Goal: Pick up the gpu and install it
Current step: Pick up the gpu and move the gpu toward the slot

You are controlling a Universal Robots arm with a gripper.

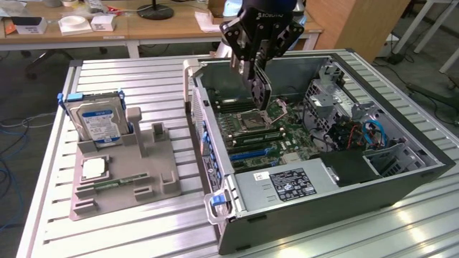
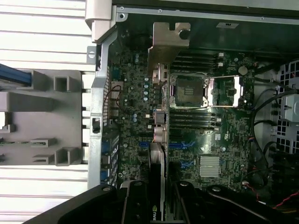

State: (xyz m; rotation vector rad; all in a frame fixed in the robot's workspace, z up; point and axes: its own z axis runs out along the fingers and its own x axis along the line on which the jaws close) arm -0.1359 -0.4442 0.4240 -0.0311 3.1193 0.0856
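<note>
gripper (image 1: 252,72): 1, clamped on gpu (image 1: 262,97): 1, upper centre | computer case (image 1: 308,215): 1, open, below | hard drive (image 1: 100,119): 1, exterior view's left

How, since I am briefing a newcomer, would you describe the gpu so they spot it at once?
Start at the open black computer case on the slatted metal table. Over its green motherboard the black gripper is shut on the gpu, a thin dark card held on edge. Unlike the blue-labelled silver hard drive in the grey holder, it hangs in the air.
</note>
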